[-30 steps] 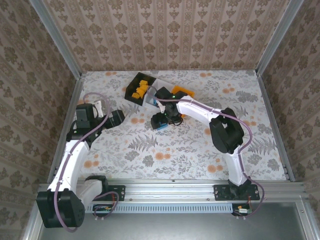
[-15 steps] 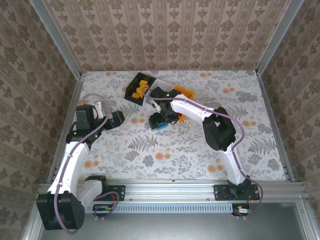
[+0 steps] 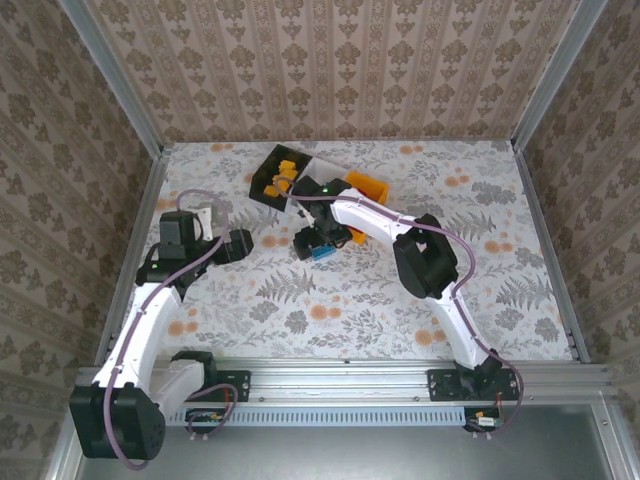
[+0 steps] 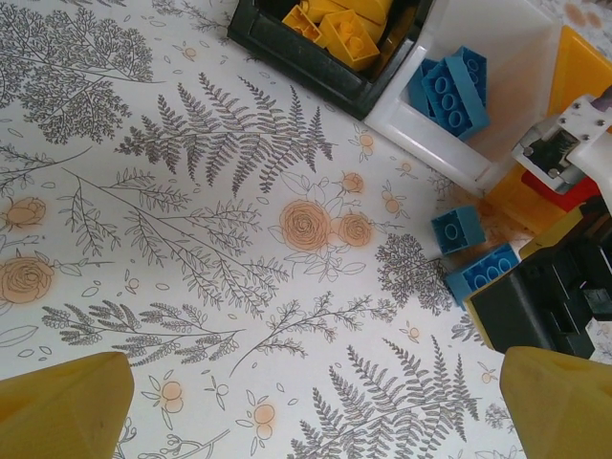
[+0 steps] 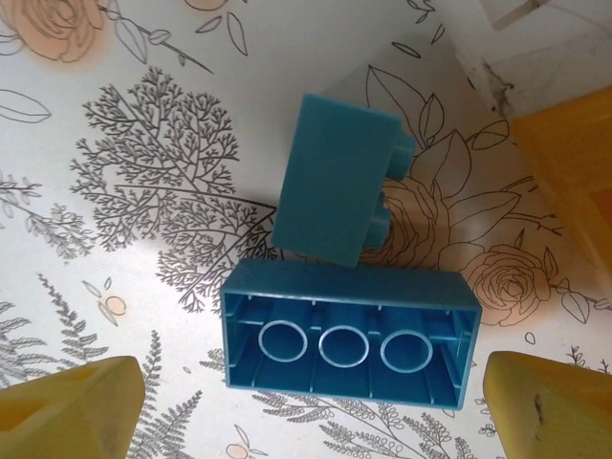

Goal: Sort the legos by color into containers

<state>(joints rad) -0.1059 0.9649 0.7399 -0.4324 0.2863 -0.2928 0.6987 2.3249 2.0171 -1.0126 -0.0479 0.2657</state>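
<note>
Legos (image 4: 481, 273) loose on the table (image 4: 191, 239): I count two, both blue, touching each other just in front of the containers. The long blue brick (image 5: 349, 337) lies upside down, hollow side up, three tubes showing. The short blue brick (image 5: 335, 177) lies tipped on its side against the long one's far edge, studs toward the bins. The left wrist view shows the same pair near the white bin's corner.

Right gripper (image 5: 306, 416): jaws wide, one yellow finger off each end of the long blue brick, neither touching it. Nothing held. From above I see it low over the pair.

Left gripper (image 4: 311, 421): jaws as wide as they go, nothing between them. It hangs over bare floral cover, well apart from the bricks.

Containers: the black bin (image 4: 296, 62) holds yellow bricks (image 4: 349, 33). The white bin (image 4: 430, 134) beside it holds blue bricks (image 4: 454, 81). The orange-yellow bin (image 4: 583, 67) comes next in the row. The right arm covers most of it, so I cannot tell its contents.
</note>
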